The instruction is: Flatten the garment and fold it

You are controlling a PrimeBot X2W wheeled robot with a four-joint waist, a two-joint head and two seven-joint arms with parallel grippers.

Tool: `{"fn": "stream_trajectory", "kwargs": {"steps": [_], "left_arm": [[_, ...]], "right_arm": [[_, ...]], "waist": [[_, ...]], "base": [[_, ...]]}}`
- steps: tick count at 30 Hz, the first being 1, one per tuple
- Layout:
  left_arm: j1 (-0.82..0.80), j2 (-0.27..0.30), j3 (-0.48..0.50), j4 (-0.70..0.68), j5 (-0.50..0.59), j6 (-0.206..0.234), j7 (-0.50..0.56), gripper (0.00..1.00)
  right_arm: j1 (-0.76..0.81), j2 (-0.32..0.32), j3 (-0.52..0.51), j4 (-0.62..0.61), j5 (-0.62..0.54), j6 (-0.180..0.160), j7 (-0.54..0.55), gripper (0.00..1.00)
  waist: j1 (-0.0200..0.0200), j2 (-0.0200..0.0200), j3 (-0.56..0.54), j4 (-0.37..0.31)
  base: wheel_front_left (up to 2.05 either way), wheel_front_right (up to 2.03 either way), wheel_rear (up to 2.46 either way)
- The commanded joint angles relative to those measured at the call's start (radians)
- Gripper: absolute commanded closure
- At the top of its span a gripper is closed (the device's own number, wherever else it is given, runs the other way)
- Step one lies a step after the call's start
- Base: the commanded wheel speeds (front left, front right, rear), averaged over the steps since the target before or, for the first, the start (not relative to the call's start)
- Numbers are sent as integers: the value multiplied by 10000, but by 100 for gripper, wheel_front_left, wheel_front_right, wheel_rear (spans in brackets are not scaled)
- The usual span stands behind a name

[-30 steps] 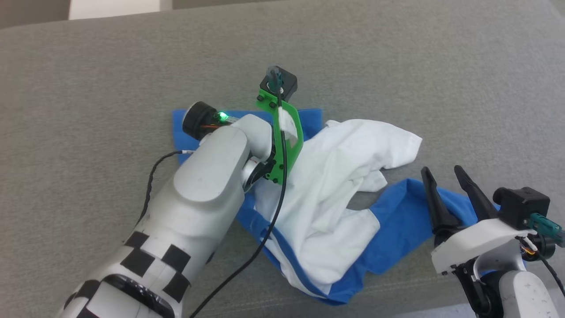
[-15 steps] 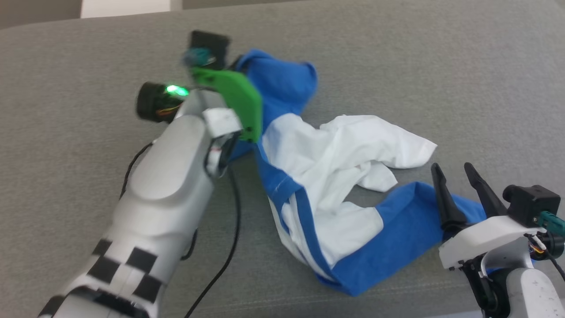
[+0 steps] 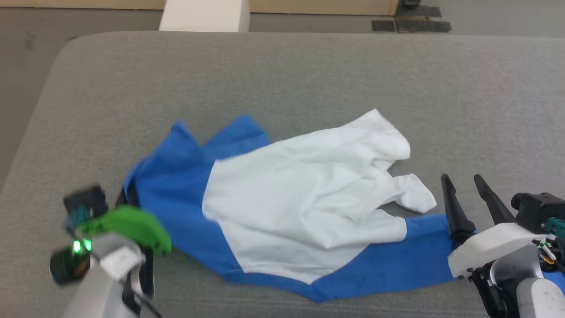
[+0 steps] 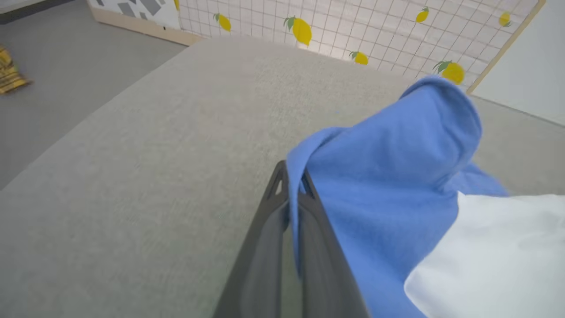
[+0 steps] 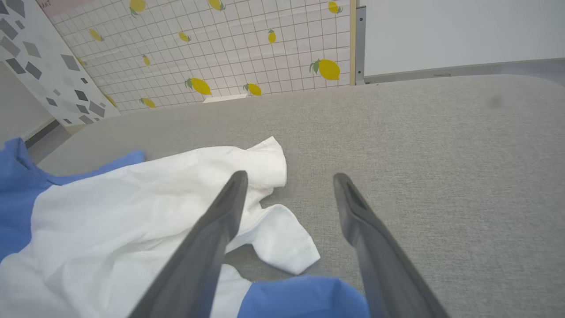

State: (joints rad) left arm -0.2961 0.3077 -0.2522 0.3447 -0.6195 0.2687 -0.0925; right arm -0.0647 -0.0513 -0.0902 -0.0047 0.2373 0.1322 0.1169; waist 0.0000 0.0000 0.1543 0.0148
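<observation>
ok so the left hand (image 4: 289,176) is clamped on the edge of one blue sleeve (image 4: 388,154), the right hand (image 3: 462,179) hangs fingers-apart by the other sleeve (image 3: 423,260), and the shirt (image 3: 287,190) lies rumpled on the grey padded table (image 3: 282,70), looks light and floppy, so I'd grab hems.

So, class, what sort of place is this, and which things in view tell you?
Probably an indoor robot test room, not a home: a broad grey padded surface carries the shirt, a lemon-print grid panel stands behind it like a backdrop, and the floor is plain grey.
</observation>
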Motion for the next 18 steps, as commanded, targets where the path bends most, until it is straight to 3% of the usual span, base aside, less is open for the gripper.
{"fn": "stream_trajectory", "kwargs": {"steps": [1, 2, 8, 14, 18], "left_arm": [[511, 16, 44, -249, -211, 30, -3, 10], [824, -23, 66, -406, -343, -18, 1, 0], [1846, -383, 222, -1214, -553, -420, -1165, 0], [1657, -826, 518, -2061, 756, -803, -1681, 0], [1646, -1440, 1035, -2727, 1754, -1186, -1688, 0]], "right_arm": [[134, 10, 22, -21, -25, -15, 111, 0], [154, 10, 55, -7, -26, -15, 179, 0], [89, 10, 566, 87, -441, -15, 845, 0], [-641, 11, 1265, 656, -901, -15, 2178, 0], [-1180, 11, 1422, 1563, -619, -15, 3904, 0]], "waist": [[0, 0, -229, 357], [0, 0, -233, 398], [0, 0, -187, 662], [0, 0, 67, 969], [0, 0, 322, 1202]], "base": [[0, 0, 0], [0, 0, 0], [0, 0, 0], [0, 0, 0], [0, 0, 0]]}}
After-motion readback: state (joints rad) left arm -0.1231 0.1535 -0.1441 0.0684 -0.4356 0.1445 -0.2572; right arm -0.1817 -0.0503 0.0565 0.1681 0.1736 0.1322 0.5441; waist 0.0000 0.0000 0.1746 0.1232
